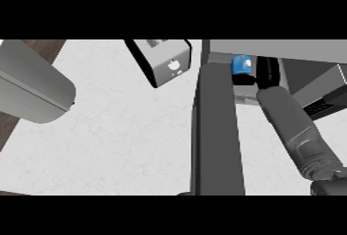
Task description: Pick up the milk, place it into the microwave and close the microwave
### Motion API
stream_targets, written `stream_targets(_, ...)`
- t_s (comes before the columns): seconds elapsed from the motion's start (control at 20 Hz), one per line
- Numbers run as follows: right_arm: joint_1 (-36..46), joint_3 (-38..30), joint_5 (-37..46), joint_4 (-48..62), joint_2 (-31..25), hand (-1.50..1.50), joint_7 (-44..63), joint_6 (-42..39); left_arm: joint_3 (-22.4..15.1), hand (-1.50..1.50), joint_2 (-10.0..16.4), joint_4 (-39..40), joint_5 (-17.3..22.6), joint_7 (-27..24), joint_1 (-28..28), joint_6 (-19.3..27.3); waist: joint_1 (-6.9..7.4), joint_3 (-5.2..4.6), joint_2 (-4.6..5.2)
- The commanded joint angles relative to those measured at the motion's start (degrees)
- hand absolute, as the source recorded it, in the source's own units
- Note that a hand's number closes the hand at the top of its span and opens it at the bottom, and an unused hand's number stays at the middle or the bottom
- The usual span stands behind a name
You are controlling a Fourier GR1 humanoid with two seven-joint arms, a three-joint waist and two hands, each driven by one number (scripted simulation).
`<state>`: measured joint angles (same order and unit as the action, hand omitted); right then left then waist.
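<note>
The milk, a blue carton, is inside the microwave, at the left of its opening. The right hand is open beside it, with black fingers along the carton's right side and near end. The microwave door stands wide open just left of the forearm. A toaster sits beyond the door on the white counter.

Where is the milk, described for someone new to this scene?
Find the microwave at the view's upper right, its dark door swung open. In its opening, beside the right hand, sits the milk, the only blue thing in view.
</note>
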<state>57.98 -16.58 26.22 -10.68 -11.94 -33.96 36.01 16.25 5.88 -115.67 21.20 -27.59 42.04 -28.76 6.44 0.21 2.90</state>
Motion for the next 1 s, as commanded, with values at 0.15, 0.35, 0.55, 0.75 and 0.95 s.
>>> stream_targets(0.15,0.1,-0.6,-0.3,3.0,-0.5,-1.5,-1.9,-4.0,-0.2,-1.5,0.9,1.3,-1.1,-0.2,-0.9,-1.4,0.71,0.07,0.06)
stream_targets(0.35,0.3,-1.2,-1.0,2.8,0.9,-1.5,-4.7,-6.5,-3.5,-1.5,-0.1,-0.8,-3.1,2.6,-4.0,0.6,-0.5,0.15,0.07)
stream_targets(0.55,-0.6,-2.8,-2.8,3.1,0.4,-1.5,-7.7,-12.2,-6.1,-1.5,-2.0,-2.0,-5.6,1.6,-2.4,0.1,-0.45,0.14,-0.31)
stream_targets(0.75,-0.9,-4.9,-5.1,2.8,0.1,-1.5,-9.9,-16.3,-8.1,-1.5,-3.2,-2.2,-6.4,1.6,-1.9,-0.6,-1.01,0.1,-0.73)
stream_targets(0.95,-2.0,-5.8,-6.4,2.8,1.8,-1.5,-12.6,-19.5,-9.7,-1.5,-3.8,0.4,-9.5,0.2,-2.9,-1.2,-2.37,-0.03,-1.38)
